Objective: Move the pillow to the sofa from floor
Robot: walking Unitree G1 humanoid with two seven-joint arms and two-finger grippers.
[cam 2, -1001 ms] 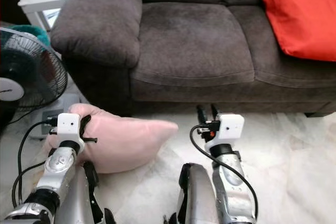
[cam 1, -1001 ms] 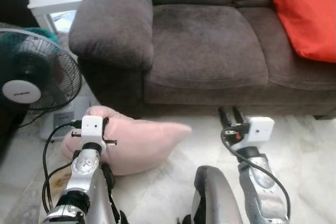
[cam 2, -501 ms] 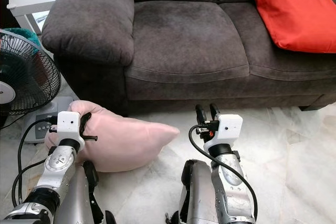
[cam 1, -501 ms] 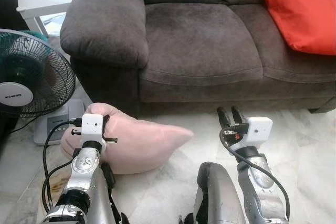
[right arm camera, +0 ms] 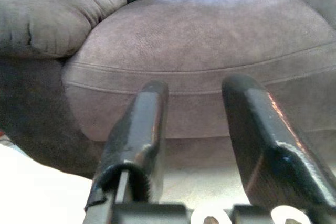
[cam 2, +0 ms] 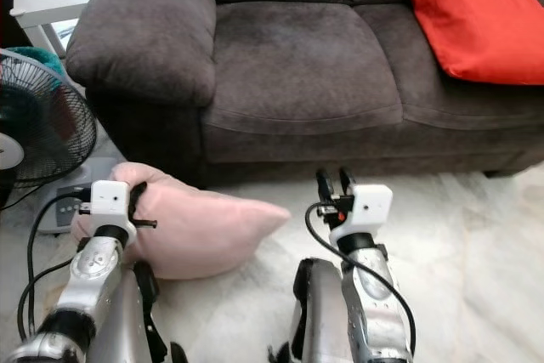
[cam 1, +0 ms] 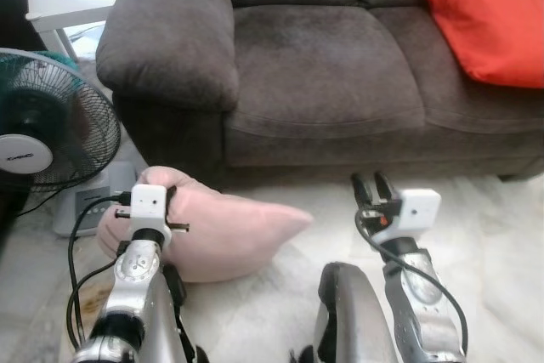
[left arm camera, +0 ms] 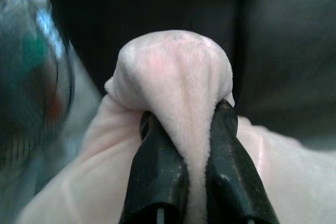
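Holding unchanged | left hand (left arm camera: 195,145) still pinches pillow (cam 1: 229,231) | sofa (cam 1: 323,65)

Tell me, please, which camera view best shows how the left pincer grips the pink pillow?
The left wrist view: the left pincer shows up close, its fingers shut on a bunched fold of the pink pillow. Both eye views show the whole pillow, but the wrist camera housing hides the grip.
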